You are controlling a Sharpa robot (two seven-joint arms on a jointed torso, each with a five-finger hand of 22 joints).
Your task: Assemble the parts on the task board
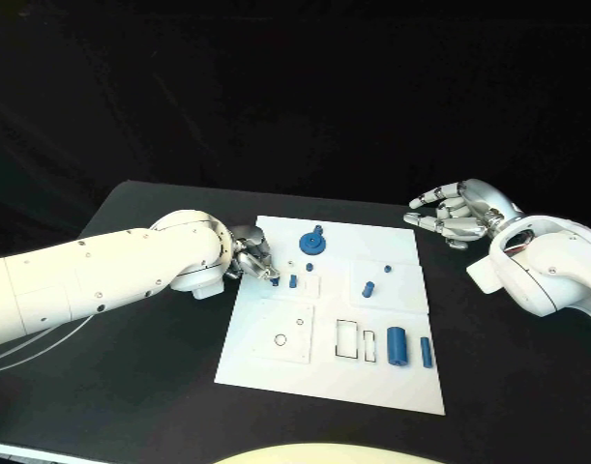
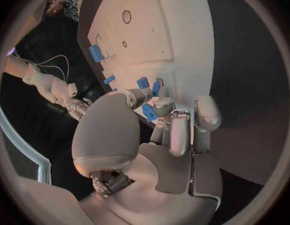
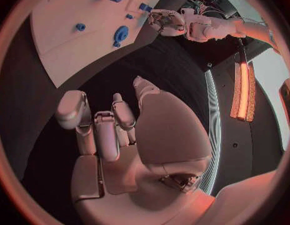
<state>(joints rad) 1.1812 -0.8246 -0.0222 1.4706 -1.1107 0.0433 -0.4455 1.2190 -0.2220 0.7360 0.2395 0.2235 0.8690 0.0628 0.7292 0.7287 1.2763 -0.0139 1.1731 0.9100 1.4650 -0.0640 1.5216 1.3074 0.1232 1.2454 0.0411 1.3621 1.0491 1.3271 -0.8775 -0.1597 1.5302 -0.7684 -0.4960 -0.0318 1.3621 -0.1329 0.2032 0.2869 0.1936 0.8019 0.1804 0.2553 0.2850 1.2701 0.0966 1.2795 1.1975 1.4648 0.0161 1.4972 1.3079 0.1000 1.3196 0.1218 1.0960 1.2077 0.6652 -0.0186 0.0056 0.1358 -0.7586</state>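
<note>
Black desk [image 1: 156, 208] carries the white board [image 1: 330, 382] at centre.

Left hand [image 1: 250, 253] is placed over the board's far-left edge; in the left wrist view a small blue part [image 2: 149, 112] is seen pinched between its thumb and fingers [image 2: 180, 135], just above the board.

Right hand [image 1: 462, 211] is held off the board's far-right corner, over bare desk, fingers curled in loosely, nothing gripped.

Parts on the board, largest first: round knobbed piece [image 1: 314, 240] at the far middle; cylinder [image 1: 397, 345] near right, with a thin bar [image 1: 427, 352] just beside it on the right; short peg [image 1: 367, 287] right of centre; two small pegs [image 1: 295, 281] left of centre, just beside the left hand.
</note>
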